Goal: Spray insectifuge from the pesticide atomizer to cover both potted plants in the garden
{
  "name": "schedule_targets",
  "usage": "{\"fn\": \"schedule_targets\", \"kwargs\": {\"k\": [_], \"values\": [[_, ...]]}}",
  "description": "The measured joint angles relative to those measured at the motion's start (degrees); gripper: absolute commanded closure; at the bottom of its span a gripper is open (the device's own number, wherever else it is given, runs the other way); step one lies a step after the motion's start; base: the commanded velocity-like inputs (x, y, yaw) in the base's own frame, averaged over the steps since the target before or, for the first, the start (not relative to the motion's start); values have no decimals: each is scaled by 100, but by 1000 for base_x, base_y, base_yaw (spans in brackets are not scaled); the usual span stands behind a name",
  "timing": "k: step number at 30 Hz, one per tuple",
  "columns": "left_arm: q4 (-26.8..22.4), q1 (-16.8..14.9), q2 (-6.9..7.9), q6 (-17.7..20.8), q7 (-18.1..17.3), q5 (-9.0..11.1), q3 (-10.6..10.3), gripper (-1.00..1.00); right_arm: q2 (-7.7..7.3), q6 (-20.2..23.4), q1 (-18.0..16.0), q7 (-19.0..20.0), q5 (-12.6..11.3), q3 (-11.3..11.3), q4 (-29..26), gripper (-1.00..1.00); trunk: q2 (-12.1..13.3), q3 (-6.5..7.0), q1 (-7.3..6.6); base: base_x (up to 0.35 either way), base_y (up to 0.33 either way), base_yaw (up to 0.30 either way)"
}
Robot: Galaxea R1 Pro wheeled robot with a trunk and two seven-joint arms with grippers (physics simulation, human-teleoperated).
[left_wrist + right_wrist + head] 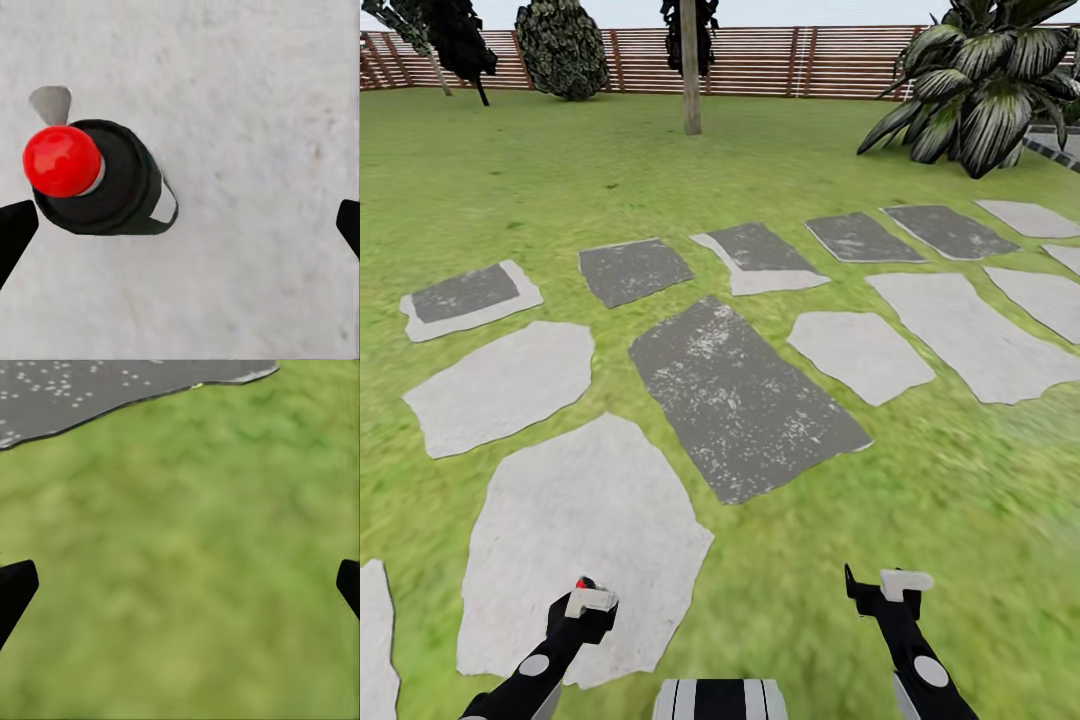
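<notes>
Grey stepping stones (740,400) cross lawn (960,500) toward a slatted fence (760,60); both end effectors, left (180,225) and right (180,585), gape wide, empty.

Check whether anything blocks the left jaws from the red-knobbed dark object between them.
Nothing visible does. In the left wrist view the red-knobbed dark object sits inside the open span of the left gripper, nearer one jaw, with bare pale stone behind it. I cannot confirm that it is the atomizer.

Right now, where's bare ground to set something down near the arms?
Free: the big dark slab between the pale stones; the grass right of it, beneath the right end effector. Crowded: the pale stone under the left end effector, where a black red-topped object is.
</notes>
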Motion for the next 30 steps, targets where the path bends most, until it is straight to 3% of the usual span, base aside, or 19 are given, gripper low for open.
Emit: {"fn": "schedule_targets", "kwargs": {"k": [7,15,30], "values": [[0,-1,0,-11,3,11,13,-100,0,-1,-4,3,0,3,8,-100,0,0,1,11,-24,202],[67,6,7,-428,2,22,18,-100,0,-1,-2,-1,-2,1,3,-100,0,0,1,1,-1,20],[80,8,0,-475,22,43,26,-100,2,-1,-4,-1,0,1,3,-100,0,0,1,0,0,85]]}}
